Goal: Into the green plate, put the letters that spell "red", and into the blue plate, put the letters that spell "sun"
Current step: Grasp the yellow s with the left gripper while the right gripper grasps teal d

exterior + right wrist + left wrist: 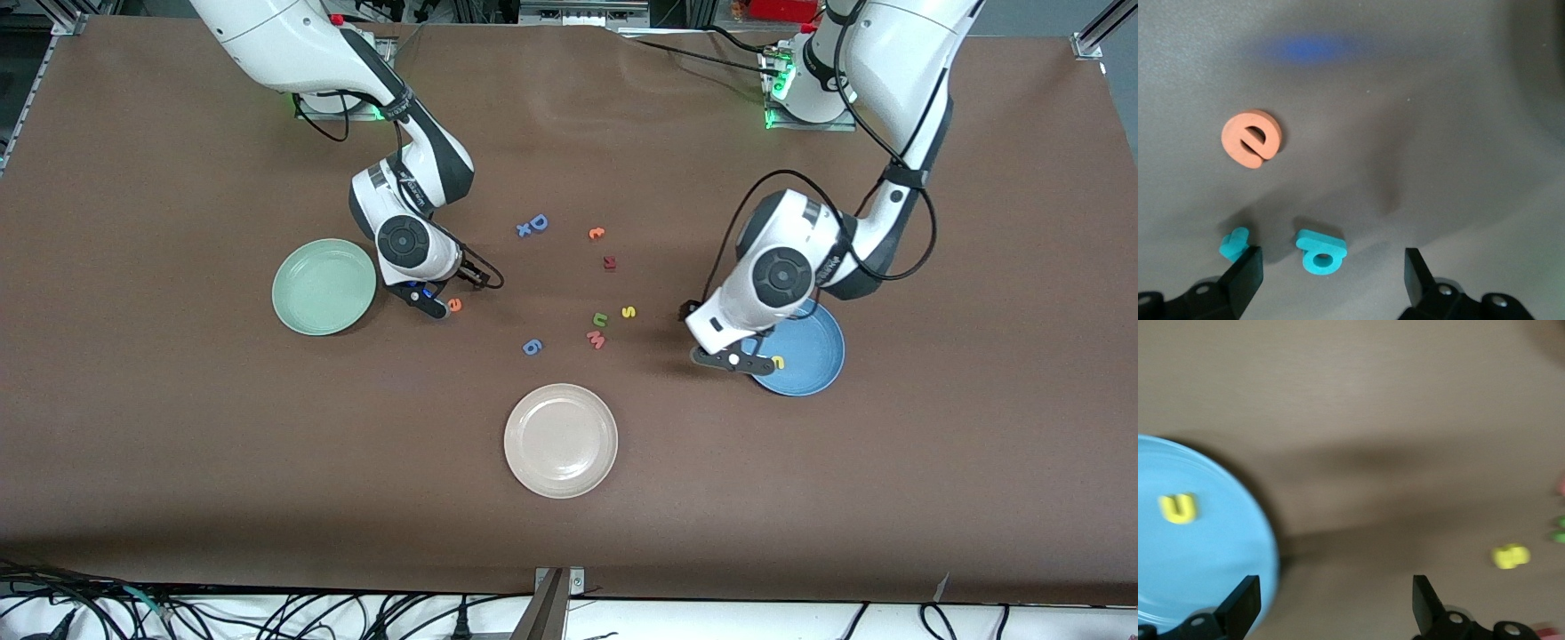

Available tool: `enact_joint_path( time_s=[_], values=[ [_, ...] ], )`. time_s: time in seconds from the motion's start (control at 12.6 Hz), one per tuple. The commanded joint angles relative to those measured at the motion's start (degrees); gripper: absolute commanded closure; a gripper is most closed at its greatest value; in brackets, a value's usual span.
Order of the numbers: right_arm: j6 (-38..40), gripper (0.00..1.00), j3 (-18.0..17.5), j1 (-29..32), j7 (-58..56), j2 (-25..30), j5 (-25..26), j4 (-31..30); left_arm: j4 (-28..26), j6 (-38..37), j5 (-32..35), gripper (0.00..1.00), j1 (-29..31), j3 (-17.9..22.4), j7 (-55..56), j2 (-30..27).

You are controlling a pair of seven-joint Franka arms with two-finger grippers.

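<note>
The green plate (324,286) lies toward the right arm's end of the table. Beside it my right gripper (434,302) (1328,280) hangs low and open. The teal "d" (1321,252) lies between its fingers, untouched, the teal "r" (1235,243) by one finger. The orange "e" (454,305) (1251,138) lies close by. My left gripper (736,361) (1335,607) stands open and empty over the rim of the blue plate (805,351) (1205,547). A yellow "u/n" letter (778,362) (1178,508) lies in that plate. The yellow "s" (628,312) (1510,555) and the olive-green letter (600,319) lie mid-table.
A beige-white plate (560,440) sits nearest the front camera. A pink "w" (596,339), a blue "6" shape (532,347), a dark red letter (609,262), a small orange letter (597,233) and a blue "D" (538,222) are scattered mid-table.
</note>
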State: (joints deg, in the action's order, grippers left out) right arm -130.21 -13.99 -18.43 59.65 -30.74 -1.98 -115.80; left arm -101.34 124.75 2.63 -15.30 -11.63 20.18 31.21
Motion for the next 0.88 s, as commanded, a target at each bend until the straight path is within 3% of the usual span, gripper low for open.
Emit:
enact_joint_path(
  time_s=[0.0, 0.32, 0.4, 0.56, 0.8],
  values=[
    [0.0, 0.08, -0.2, -0.2, 0.7, 0.9, -0.9, -2.2, 0.5, 3.0, 1.2, 0.00, -4.0, -0.5, 9.5, 0.0],
    [1.4, 0.08, -0.3, -0.2, 0.9, 1.9, -0.9, -2.0, 0.5, 11.7, 1.3, 0.00, -8.9, -0.5, 19.3, 4.2],
    [1.3, 0.13, -0.3, -0.2, 0.9, 1.7, -0.9, -2.0, 0.5, 12.7, 1.5, 0.00, -9.4, -0.5, 19.6, 4.9],
    [0.8, 0.35, -0.3, -0.2, 0.9, 1.4, -0.9, -2.0, 0.4, 13.9, 2.0, 0.00, -9.6, -0.5, 19.6, 6.7],
    [-2.3, 0.37, -0.3, -1.3, 2.1, 0.7, -0.9, -2.6, 0.4, 14.6, 2.0, 0.00, -11.1, -0.4, 19.6, 8.3]
  ],
)
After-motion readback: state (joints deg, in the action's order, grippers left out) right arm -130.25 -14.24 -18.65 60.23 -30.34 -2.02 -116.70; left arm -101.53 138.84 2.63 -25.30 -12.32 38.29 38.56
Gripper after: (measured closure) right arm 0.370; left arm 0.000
